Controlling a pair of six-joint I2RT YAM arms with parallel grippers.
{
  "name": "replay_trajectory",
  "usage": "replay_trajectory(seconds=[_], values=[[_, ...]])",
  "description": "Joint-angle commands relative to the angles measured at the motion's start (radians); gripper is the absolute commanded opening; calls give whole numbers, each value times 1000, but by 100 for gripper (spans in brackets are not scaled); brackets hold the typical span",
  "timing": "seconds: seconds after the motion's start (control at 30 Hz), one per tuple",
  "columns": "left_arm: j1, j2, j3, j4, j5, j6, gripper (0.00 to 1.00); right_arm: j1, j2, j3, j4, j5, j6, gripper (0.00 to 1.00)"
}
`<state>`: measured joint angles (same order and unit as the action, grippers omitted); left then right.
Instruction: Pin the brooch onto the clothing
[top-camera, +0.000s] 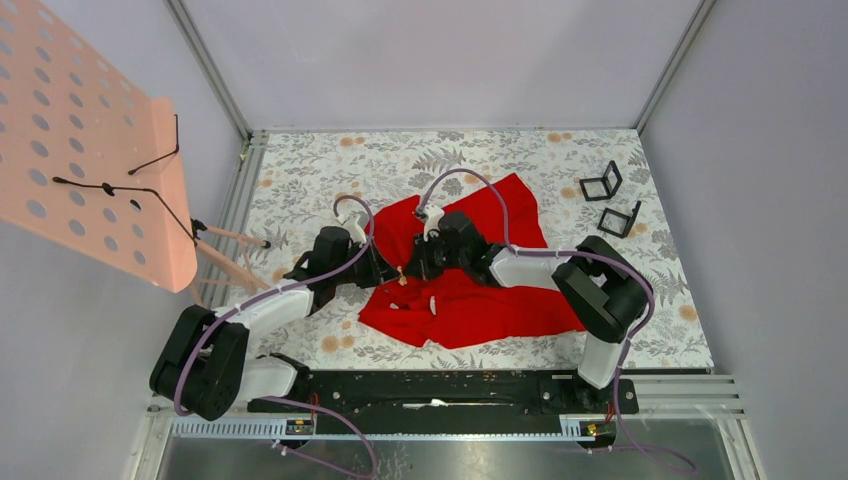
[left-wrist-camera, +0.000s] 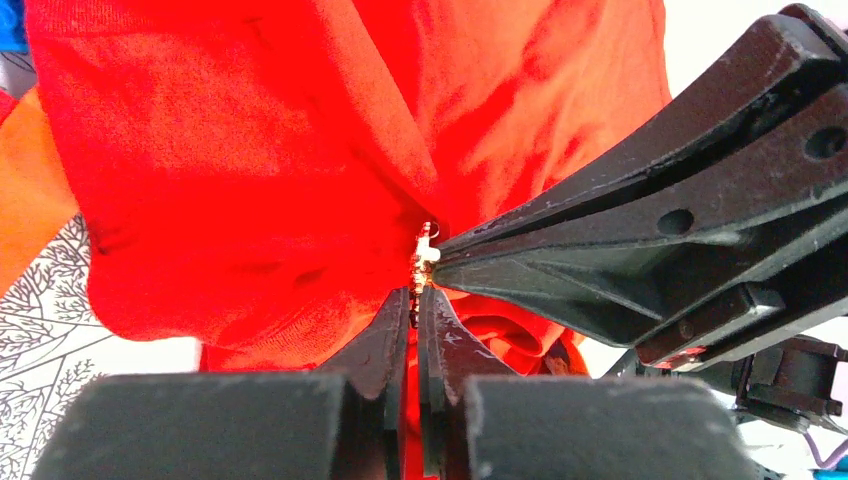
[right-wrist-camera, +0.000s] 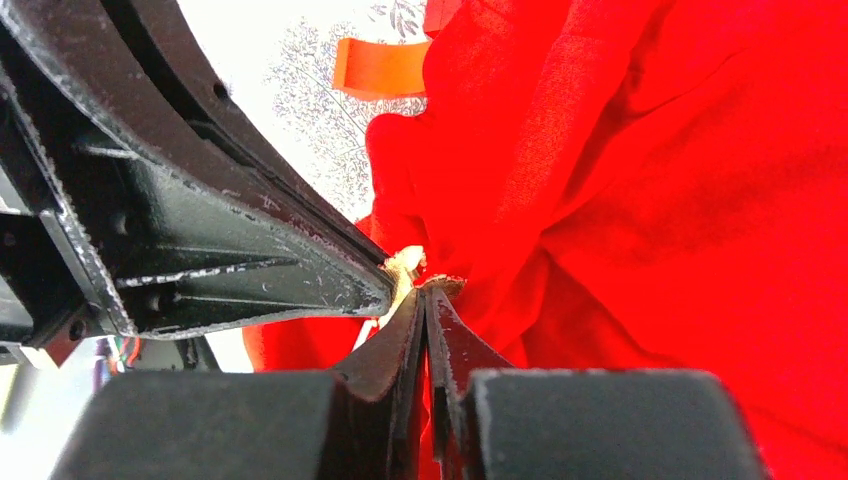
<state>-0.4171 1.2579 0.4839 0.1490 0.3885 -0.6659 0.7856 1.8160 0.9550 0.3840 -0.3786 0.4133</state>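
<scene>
brooch (left-wrist-camera: 424, 262): small, gold-and-white, on a lifted fold of the clothing (left-wrist-camera: 250, 200), mid-table (top-camera: 600, 150) | left gripper (left-wrist-camera: 415, 295): pinched closed on its lower edge, likely steadying it | right gripper (right-wrist-camera: 427, 292): closed too, tips touching the brooch, probably working the pin; grasp unclear | clothing: bright red, bunched
</scene>
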Motion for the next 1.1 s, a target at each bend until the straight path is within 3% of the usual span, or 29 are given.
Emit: replay_trajectory(seconds=[0.0,0.23,0.57,1.07], values=[[4,-18,10,113,79,-19,0,42,-47,-67,65,189,-46,8],[11,-19,-8,127,93,-37,0,75,-104,-114,103,368,-55,7],[11,-28,-19,125,93,-49,0,81,-100,-100,77,415,-46,6],[37,-49,-33,62,18,-74,0,81,-235,-173,69,531,-30,7]])
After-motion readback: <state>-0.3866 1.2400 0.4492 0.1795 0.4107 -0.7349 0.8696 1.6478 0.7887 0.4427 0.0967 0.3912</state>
